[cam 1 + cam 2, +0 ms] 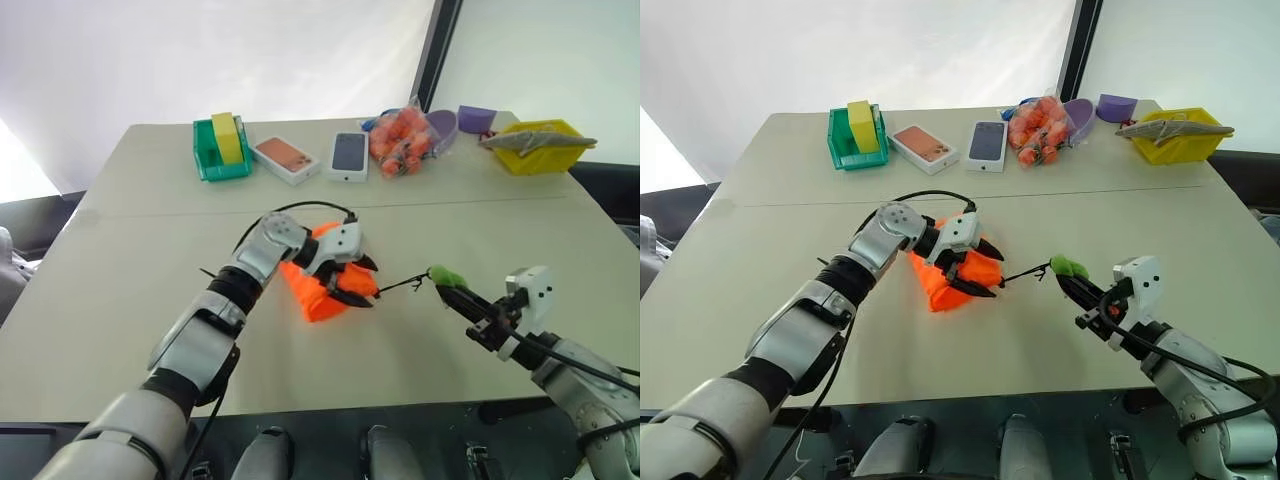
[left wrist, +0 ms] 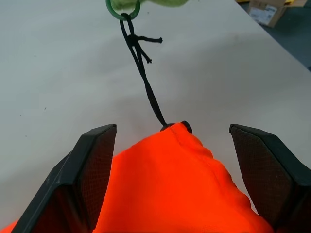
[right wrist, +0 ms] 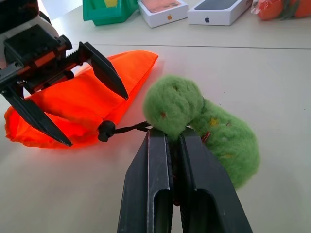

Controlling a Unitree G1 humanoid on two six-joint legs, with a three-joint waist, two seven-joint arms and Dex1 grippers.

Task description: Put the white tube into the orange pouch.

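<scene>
On the left, the left tool (image 1: 350, 280) hangs over the orange pouch (image 1: 318, 292), which lies on the bench (image 1: 120, 240) near the middle. Its two black fingers (image 2: 92, 165) are spread wide, one on each side of the pouch's closed end. They are not squeezing the cloth, so this tool holds nothing. The pouch lies long and flat, and its tied end points toward the robot's right. That is also the way the left tool points.

From that end a thin black cord (image 2: 146, 82) runs across the bench to a green fuzzy ball (image 3: 177, 104). The right tool (image 3: 175, 145) is shut tight on the ball right by the cord. So the ball is held on the right and the pouch sits under the left tool. The left arm is much nearer to the pouch. The right arm is off to the side, well apart from it.

My guess is that the mouth of the pouch must be opened next. The left tool would have to pinch the cloth near the cord while the right one keeps its hold.

I cannot find the white tube anywhere. It may be hidden under the left arm or inside the folds, but I cannot tell. I also cannot tell if the mouth of the pouch is open at all, because the cloth bunches up at the cord end.

At the far edge sit a green bin (image 1: 220, 150), two phone boxes (image 1: 315, 157), a clear bag of orange things (image 1: 402, 140) and a yellow tray (image 1: 540, 145).
</scene>
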